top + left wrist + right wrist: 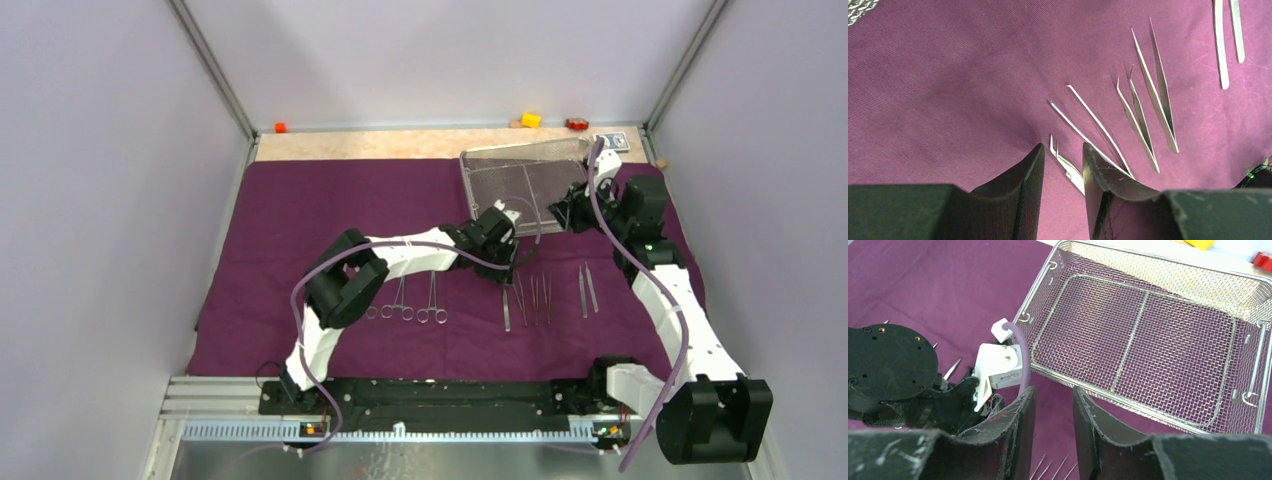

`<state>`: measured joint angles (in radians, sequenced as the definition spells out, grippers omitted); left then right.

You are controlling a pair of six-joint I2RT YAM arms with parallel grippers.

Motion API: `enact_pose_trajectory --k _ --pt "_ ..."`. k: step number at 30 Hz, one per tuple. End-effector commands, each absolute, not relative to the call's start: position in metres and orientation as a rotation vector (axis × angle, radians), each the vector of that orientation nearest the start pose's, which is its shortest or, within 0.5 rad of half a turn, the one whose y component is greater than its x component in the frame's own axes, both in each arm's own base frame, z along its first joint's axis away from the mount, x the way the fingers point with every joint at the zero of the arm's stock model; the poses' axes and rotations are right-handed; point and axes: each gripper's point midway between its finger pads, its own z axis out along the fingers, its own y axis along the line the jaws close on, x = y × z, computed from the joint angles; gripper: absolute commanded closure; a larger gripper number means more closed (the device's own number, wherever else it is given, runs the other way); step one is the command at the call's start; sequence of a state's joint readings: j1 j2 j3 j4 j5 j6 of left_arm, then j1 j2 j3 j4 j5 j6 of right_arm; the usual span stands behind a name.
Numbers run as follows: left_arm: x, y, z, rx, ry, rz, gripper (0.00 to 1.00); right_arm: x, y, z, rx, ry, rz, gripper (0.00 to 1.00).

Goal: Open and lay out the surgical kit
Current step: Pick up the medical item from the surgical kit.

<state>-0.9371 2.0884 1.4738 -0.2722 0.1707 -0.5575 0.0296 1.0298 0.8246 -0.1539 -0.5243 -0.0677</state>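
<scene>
The dark purple cloth wrap (300, 220) lies spread flat on the table. The empty wire-mesh tray (525, 180) stands on its far right part. Three ring-handled clamps (405, 305) and several tweezers (540, 298) lie in a row along the near part. My left gripper (508, 272) is open, low over the cloth. A small curved tweezers (1068, 167) lies between its fingers (1095, 170), close against the right one. Other tweezers (1138, 120) lie just beyond. My right gripper (1053, 395) is open and empty, beside the tray's near rim (1108, 392).
Small yellow (531, 120), red (577, 124) and orange (280, 127) blocks and a blue-white card packet (612, 142) sit along the back edge. The left arm's wrist (893, 370) is close to the left of my right gripper. Grey walls enclose the table.
</scene>
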Motion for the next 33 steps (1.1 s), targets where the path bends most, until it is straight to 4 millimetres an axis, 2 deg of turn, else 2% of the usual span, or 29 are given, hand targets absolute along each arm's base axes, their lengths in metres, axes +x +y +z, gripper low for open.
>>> enact_pose_trajectory --k 1,18,26,33 --pt "0.272 -0.448 0.048 0.591 2.517 -0.764 0.6 0.334 0.096 0.239 -0.453 1.818 0.481 0.67" --pt "0.265 -0.45 0.033 0.632 2.531 -0.738 0.69 0.334 0.096 0.237 -0.451 1.822 0.484 0.67" --pt "0.263 -0.451 0.041 0.655 2.501 -0.742 0.78 0.334 0.096 0.237 -0.449 1.825 0.483 0.67" --pt "0.264 -0.453 0.057 0.703 2.43 -0.755 0.84 0.335 0.095 0.236 -0.449 1.828 0.476 0.67"
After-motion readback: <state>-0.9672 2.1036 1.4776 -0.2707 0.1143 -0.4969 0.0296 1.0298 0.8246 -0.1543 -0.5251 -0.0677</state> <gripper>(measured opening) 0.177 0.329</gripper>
